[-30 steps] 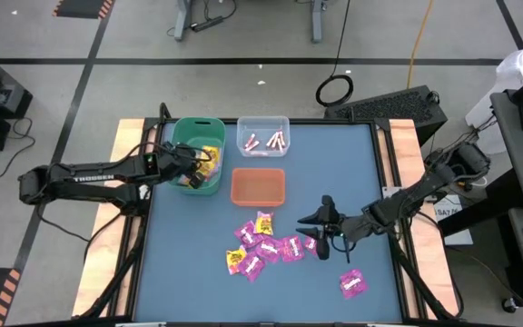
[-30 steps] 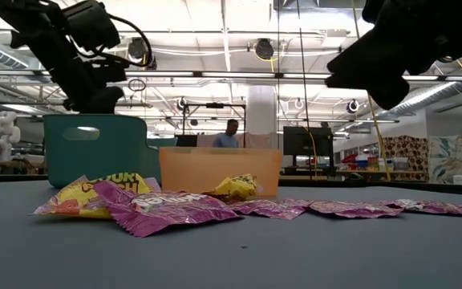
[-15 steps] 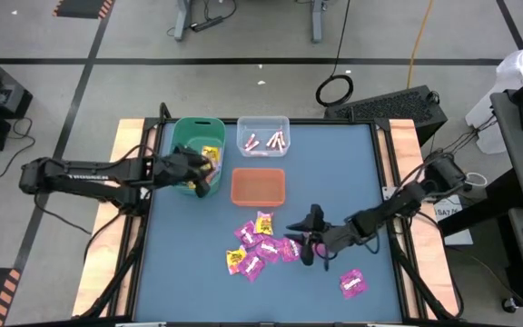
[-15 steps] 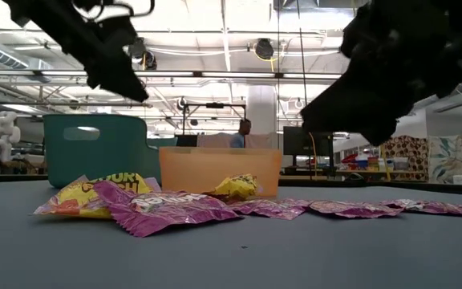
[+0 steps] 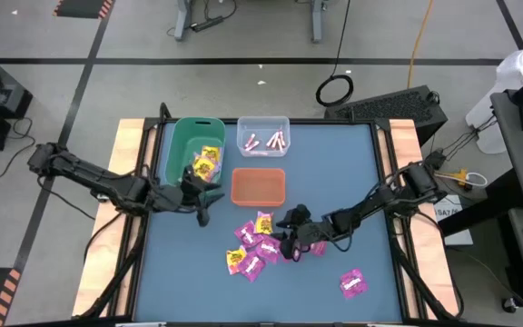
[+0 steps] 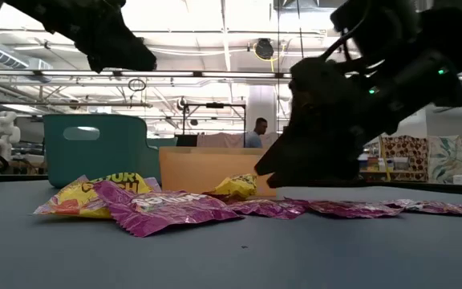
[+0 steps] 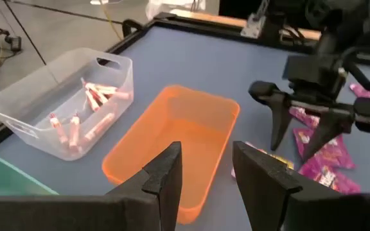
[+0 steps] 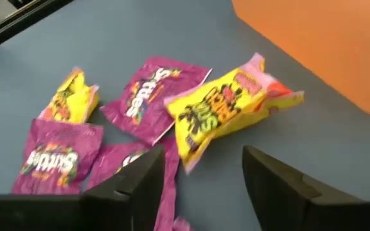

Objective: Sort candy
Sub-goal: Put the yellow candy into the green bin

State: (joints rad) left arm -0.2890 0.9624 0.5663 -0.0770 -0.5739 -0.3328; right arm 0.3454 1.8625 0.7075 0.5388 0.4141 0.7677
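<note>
The candy lies in a pile at the table's middle: two yellow packets (image 5: 263, 222) (image 8: 223, 109) and several magenta packets (image 5: 252, 252) (image 8: 153, 96). One more magenta packet (image 5: 352, 283) lies alone near the right front. My right gripper (image 5: 288, 242) (image 8: 201, 176) hangs open, low over the pile's right side, fingers slanting down. My left gripper (image 5: 202, 211) (image 7: 204, 173) is open with nothing between its fingers. It hangs above the table just in front of the green bin (image 5: 182, 145), pointing toward the orange bin (image 7: 178, 144).
Three bins stand at the back. The green bin holds yellow packets (image 5: 205, 163). The clear bin (image 5: 263, 124) (image 7: 18, 109) holds pink-white sticks (image 7: 85, 112). The orange bin (image 5: 258, 186) (image 8: 326, 45) shows nothing inside. Bare blue table lies to the front left and far right.
My left gripper has come out from over the green bin and swung toward the table's near edge and right, rising and tipping up more level. My right gripper has gone down and toward the table's left, onto the right side of the candy pile.
</note>
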